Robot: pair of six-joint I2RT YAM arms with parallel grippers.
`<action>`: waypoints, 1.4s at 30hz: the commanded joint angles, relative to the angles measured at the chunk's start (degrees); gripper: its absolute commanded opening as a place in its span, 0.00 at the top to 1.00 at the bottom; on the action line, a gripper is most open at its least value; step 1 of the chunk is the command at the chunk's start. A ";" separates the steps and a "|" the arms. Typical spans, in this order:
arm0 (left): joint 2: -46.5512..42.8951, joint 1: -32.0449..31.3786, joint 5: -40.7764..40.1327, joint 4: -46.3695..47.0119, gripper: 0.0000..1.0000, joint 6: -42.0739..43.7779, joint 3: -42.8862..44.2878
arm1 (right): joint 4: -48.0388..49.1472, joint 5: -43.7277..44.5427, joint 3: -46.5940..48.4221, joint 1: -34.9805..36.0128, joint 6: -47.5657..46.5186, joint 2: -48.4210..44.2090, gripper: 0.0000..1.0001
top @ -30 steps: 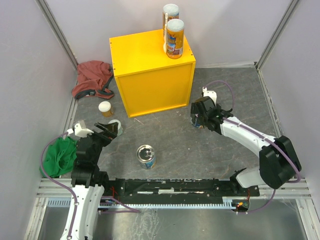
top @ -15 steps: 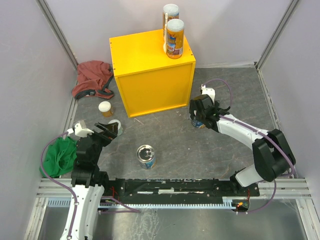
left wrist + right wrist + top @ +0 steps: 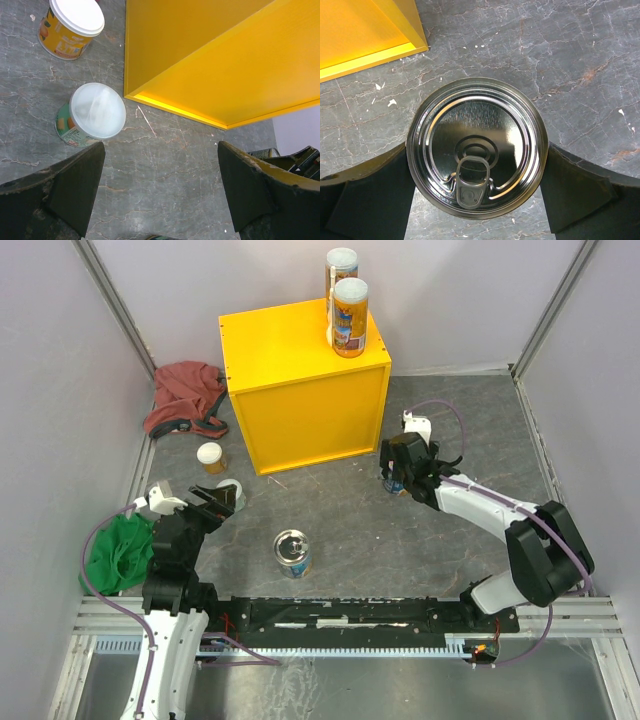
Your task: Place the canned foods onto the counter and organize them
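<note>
Two tall orange-labelled cans [image 3: 350, 318] stand on the back right corner of the yellow counter [image 3: 290, 340]. On the floor in front of the counter's right side, my right gripper [image 3: 397, 480] is shut on a wide silver-topped tin [image 3: 476, 165], its fingers pressed against both sides; the tin still stands on the floor. A second silver-topped tin [image 3: 292, 552] stands at the near middle. My left gripper [image 3: 160, 190] hangs open over bare floor, beside a short white-lidded can [image 3: 95, 112]. Another short can [image 3: 72, 25] stands further back.
A red cloth [image 3: 183, 395] lies left of the counter by the wall. A green cloth [image 3: 118, 552] lies at the near left beside my left arm. Grey walls close in the floor on three sides.
My right gripper has moved slightly further back around the tin, and its jaws have narrowed onto it. The left arm and the other cans have not moved.
</note>
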 commanded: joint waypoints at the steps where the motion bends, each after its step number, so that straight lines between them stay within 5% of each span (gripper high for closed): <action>1: -0.84 -0.14 -0.63 1.52 0.01 2.74 0.95 | 4.89 0.59 -1.16 -0.04 -1.00 -4.36 0.42; 14: -1.53 -0.14 -0.67 1.54 0.01 2.59 0.65 | 1.82 0.40 -0.02 2.98 -3.99 -12.89 0.64; 28: -2.42 -0.13 -1.04 1.24 0.01 2.57 0.56 | -3.44 3.11 6.61 12.85 -9.78 -17.87 0.67; 42: -2.93 -0.13 -1.40 1.08 0.01 2.44 0.47 | -8.59 -0.69 24.18 18.07 -14.83 -15.54 0.69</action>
